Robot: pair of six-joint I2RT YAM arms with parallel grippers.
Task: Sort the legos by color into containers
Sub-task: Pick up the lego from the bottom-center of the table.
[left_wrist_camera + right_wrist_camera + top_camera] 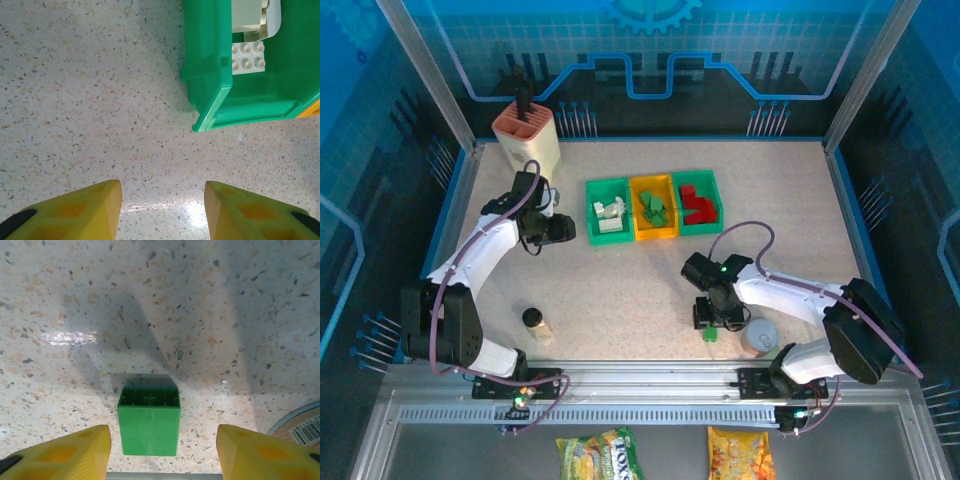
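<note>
We find the containers (pixel 653 236) holding legos sorted by colour, one green lego (pixel 149 421) remaining on the worktop (pixel 620 290) between the right gripper's (pixel 162 445) parted jaws, and the left gripper (pixel 162 202) apart and empty.

You see a glossy, speckled counter (pixel 200 300), a smooth plastic green brick (pixel 149 427) and matt yellow plastic fingers (pixel 75 450).

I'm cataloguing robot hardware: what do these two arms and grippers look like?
The left arm and right arm have white links, black joints and a looping purple cable each. A green light glows on the right wrist. The left gripper and right gripper have blunt yellow wedge fingers with recessed panels.
</note>
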